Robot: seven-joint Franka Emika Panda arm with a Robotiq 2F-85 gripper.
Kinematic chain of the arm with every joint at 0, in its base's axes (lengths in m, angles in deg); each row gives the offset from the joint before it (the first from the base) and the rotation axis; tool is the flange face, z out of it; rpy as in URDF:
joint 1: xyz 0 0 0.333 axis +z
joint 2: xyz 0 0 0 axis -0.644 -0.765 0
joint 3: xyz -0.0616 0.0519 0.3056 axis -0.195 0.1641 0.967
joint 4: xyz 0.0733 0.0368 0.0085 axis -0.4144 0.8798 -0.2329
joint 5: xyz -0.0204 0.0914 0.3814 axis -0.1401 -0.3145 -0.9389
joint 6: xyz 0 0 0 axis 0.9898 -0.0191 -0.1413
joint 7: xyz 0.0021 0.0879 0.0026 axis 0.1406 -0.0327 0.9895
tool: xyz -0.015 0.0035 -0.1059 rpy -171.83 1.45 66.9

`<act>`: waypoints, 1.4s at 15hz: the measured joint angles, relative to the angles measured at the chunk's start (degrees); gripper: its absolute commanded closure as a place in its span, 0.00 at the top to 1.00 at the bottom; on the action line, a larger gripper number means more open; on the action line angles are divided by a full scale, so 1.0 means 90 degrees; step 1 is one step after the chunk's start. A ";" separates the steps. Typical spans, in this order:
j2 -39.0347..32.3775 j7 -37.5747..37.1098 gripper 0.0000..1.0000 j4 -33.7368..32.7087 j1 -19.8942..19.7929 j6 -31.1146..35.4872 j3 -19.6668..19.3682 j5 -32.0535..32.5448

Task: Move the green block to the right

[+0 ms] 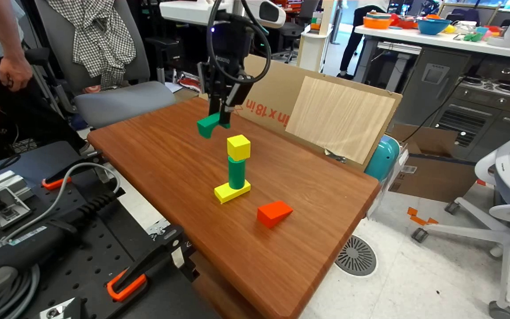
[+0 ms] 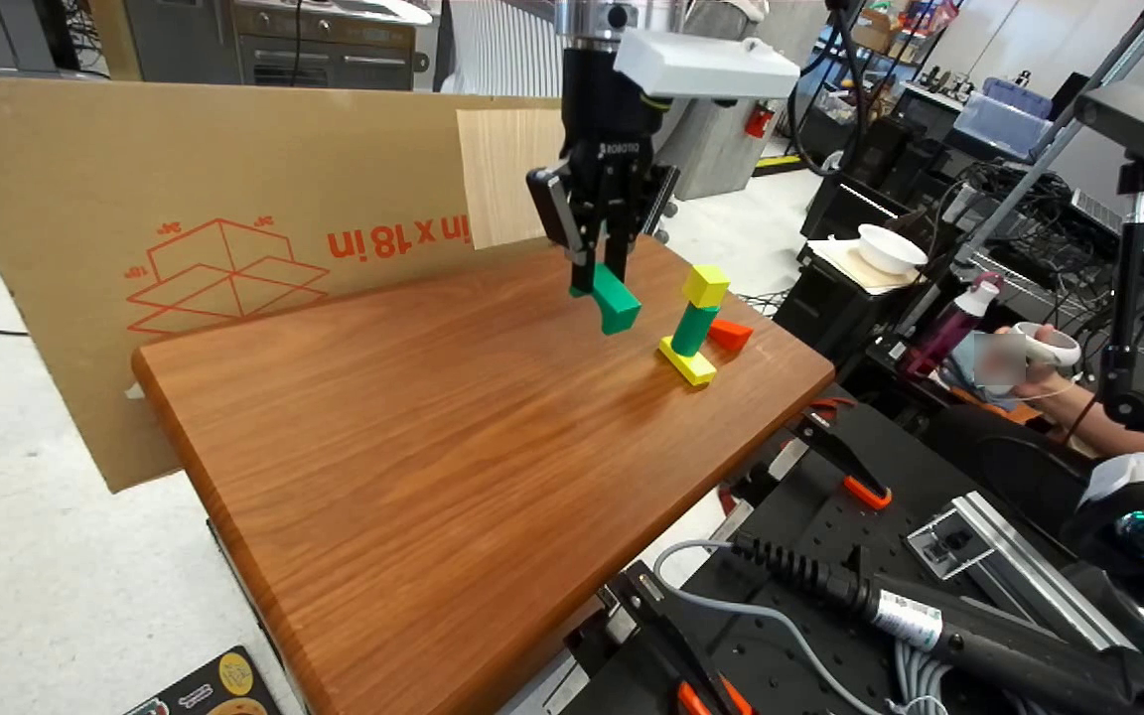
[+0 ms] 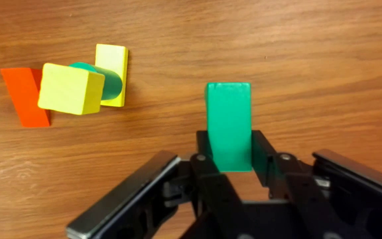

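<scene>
OK so the green block [image 3: 229, 124] is in the fingers [image 3: 261, 151], and the wrist view makes it pretty clear. They're pinched onto its two long sides, one on each, and the block fills the gap between them. They've got it off-center: the grip is toward the lower part of the block as you look at that view, a short bit shows further in between the fingers, and the bigger chunk sticks out past the tips toward the top of the picture.

Both exterior views back that up. The fingers point down and the block sits crosswise at the bottom of them, held up above the tabletop [image 2: 413, 427]. You can see a curved scoop on its underside too, so it's kind of a little bridge shape. In an exterior view the green block [image 1: 208, 125] has most of its length on one side of the fingers and a small bit of green poking out on the other.

Off to its left in the wrist view, with tabletop showing between, there's a yellow slab [image 1: 226, 193] lying flat, a green cylinder [image 1: 236, 173] upright on that and a yellow cube [image 1: 238, 147] on top. A red-orange wedge [image 1: 274, 214] lies near the slab, apart from it; in the wrist view the cube hides part of the wedge.

Some cardboard [image 2: 234, 179] with red print stands along an edge of the tabletop, with a wood-grain panel [image 1: 341, 117] against it.
</scene>
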 measured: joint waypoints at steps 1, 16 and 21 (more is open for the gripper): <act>-0.0045 -0.0184 0.08 -0.0104 -0.0027 -0.0004 -0.0056 -0.0082; -0.0581 -0.2886 0.08 -0.0769 -0.0470 0.0040 -0.0559 -0.1839; -0.0782 -0.3411 0.08 -0.0941 -0.0573 0.0105 -0.0700 -0.1984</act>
